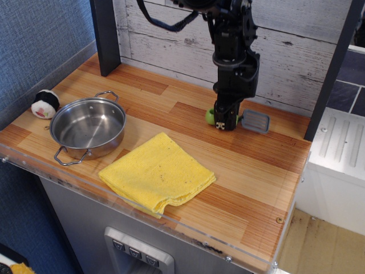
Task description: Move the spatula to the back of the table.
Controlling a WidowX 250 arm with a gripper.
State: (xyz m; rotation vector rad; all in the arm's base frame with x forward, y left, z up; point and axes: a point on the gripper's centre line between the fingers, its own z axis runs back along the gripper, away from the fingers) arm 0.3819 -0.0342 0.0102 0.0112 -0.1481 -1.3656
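Tool (226,121) down on spatula (254,121) at the worktop (171,108) rear.
Tool clamped on the spatula's green handle (mostly hidden), grey blade sticking out sideways, near the back wall. Pot (88,127) and yellow cloth (157,173) sit close together, nearer the front.

one spatula (251,120), one pot (88,127), one cloth (157,173), perhaps one toy (44,103)

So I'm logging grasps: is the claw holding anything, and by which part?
The claw appears shut on the spatula, gripping the green handle near its middle.
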